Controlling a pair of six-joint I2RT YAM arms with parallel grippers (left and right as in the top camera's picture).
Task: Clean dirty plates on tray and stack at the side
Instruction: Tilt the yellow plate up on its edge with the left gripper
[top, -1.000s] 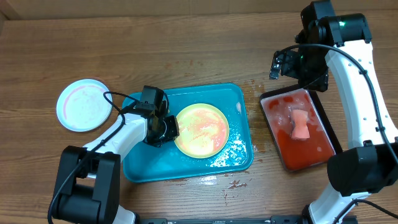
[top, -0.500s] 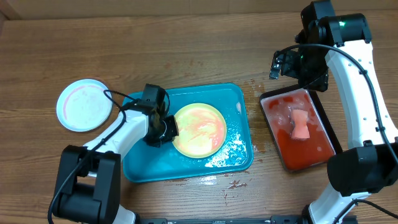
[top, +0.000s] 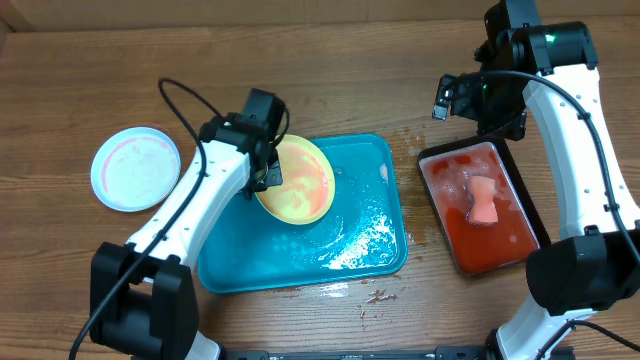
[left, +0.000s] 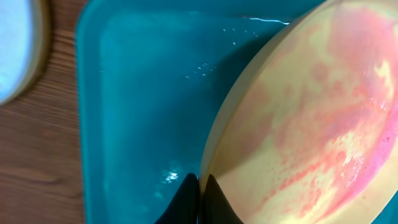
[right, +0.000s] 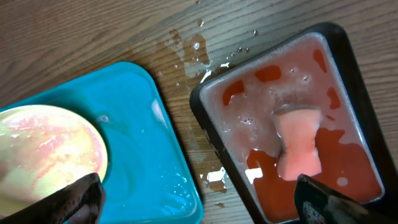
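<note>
A pale yellow plate (top: 298, 182) smeared with red sauce hangs tilted over the back left part of the turquoise tray (top: 300, 255). My left gripper (top: 268, 172) is shut on its left rim. In the left wrist view the black fingertips (left: 200, 186) pinch the edge of the plate (left: 311, 124) above the tray (left: 143, 93). A white plate (top: 135, 168) lies on the table to the left of the tray. My right gripper (top: 455, 100) hangs open and empty at the back, between the tray and the black tray (top: 440, 215).
The black tray of red liquid (right: 214, 124) stands to the right and holds a pink sponge (right: 298, 146). Water droplets and foam lie on the turquoise tray's right half (right: 143, 137) and on the wood between the two trays.
The left gripper has lifted the yellow plate off the tray floor, tilted it and carried it back and left. The right arm has stayed put.
</note>
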